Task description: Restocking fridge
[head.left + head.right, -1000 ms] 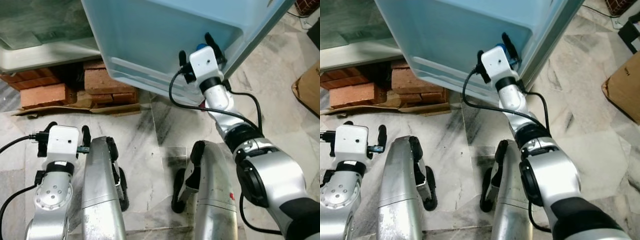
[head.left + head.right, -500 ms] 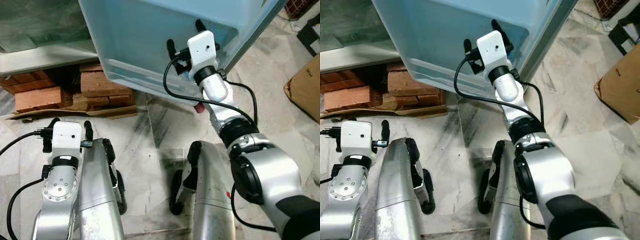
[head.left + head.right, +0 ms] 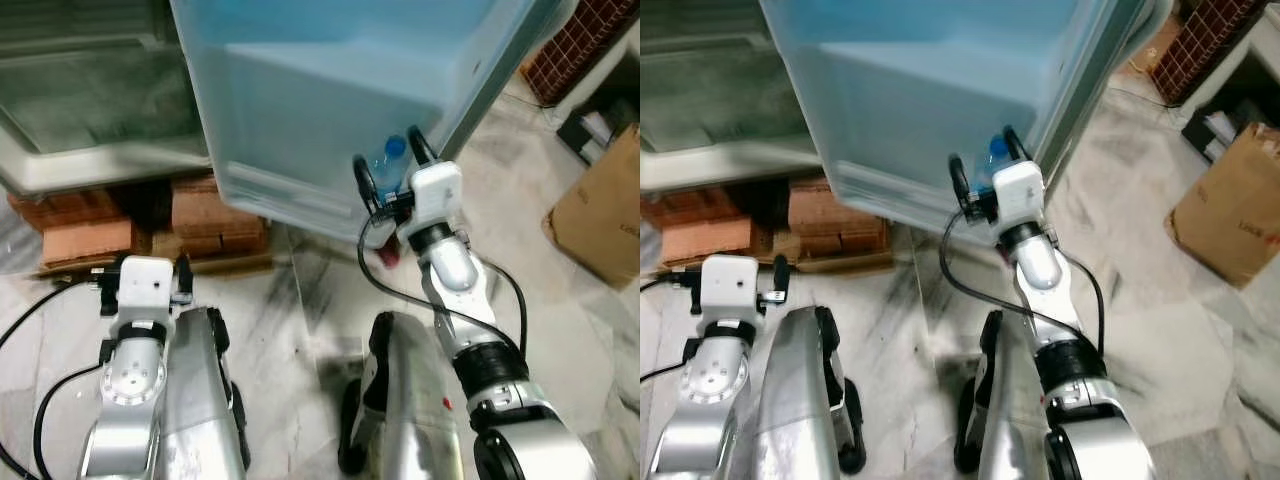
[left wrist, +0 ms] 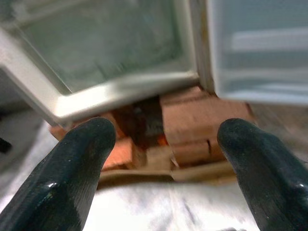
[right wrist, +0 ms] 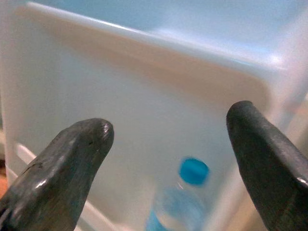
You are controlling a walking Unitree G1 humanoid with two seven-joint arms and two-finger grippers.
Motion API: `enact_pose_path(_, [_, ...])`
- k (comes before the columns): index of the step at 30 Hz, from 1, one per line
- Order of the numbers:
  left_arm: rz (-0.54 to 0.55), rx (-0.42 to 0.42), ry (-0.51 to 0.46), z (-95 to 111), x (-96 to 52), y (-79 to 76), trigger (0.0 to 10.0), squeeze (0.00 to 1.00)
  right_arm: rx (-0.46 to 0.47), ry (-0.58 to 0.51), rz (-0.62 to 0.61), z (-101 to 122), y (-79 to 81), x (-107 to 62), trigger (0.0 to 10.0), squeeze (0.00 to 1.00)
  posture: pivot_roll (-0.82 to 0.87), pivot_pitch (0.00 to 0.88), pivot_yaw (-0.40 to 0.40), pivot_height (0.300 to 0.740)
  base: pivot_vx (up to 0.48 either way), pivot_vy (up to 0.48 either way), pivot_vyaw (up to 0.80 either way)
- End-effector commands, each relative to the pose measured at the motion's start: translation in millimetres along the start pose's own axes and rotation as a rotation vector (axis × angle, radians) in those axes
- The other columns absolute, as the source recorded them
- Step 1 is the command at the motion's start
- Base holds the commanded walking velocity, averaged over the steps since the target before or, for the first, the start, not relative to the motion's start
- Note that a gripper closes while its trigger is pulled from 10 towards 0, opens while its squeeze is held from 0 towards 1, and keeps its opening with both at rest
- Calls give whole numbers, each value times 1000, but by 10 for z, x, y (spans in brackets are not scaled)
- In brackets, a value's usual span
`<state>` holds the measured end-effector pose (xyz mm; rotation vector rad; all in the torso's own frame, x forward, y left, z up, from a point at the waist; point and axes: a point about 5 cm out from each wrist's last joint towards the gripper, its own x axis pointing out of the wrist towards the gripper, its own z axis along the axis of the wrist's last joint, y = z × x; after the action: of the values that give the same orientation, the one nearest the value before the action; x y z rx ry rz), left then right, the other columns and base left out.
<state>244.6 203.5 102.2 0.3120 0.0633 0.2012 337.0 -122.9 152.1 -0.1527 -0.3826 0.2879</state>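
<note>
My right gripper point(image 3: 388, 172) hangs spread, empty, just above the water bottle point(image 5: 180, 202) in the fridge door shelf point(image 3: 290, 190); I should back out straight without nudging it.

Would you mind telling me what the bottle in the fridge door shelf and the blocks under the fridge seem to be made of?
The bottle looks like clear plastic with a glossy blue cap; you can see through its body. The blocks look like fired clay bricks: matte, rough and reddish orange. The door shelf seems to be translucent, pale plastic.
</note>
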Motion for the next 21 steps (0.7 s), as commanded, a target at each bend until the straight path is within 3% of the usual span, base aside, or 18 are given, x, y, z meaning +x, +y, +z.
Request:
enact_pose_path(1, [28, -1, -19, 26, 50, 47, 10000, 0, 25, 65, -72, -87, -47, -130, 10000, 0, 159, 47, -76, 509, 0, 0, 0])
enact_pose_path(3, [36, -5, -32, 50, 78, 60, 10000, 0, 33, 90, -101, -119, -50, -202, 10000, 0, 160, 40, -74, 509, 0, 0, 0])
enact_pose_path(5, [40, -6, -51, 82, 127, 69, 10000, 0, 99, 141, -174, -179, -41, -314, 10000, 0, 157, 33, -71, 509, 0, 0, 0])
enact_pose_path(8, [30, -13, -53, 52, 142, 52, 10000, 0, 47, 174, -239, -224, -35, -437, 10000, 0, 140, 13, -60, 509, 0, 0, 0])
enact_pose_path(10, [11, -17, -53, 35, 146, 1, 10000, 0, 99, 209, -204, -289, -18, -539, 10000, 0, 135, 2, -58, 509, 0, 0, 0])
enact_pose_path(14, [-18, -23, -58, 41, 176, -96, 10000, 0, 192, 275, -252, -397, -47, -708, 10000, 0, 122, 0, -44, 509, 0, 0, 0])
enact_pose_path(16, [-35, -28, -62, 54, 200, -142, 10000, 0, 244, 337, -272, -456, -39, -755, 10000, 0, 118, 0, -42, 509, 0, 0, 0])
enact_pose_path(18, [-52, -26, -70, 64, 210, -177, 10000, 0, 270, 319, -276, -412, -33, -749, 10000, 0, 115, 0, -39, 509, 0, 0, 0])
enact_pose_path(21, [-74, -22, -71, 57, 220, -223, 10000, 0, 249, 321, -242, -383, -10, -738, 10000, 0, 110, 0, -39, 509, 0, 0, 0])
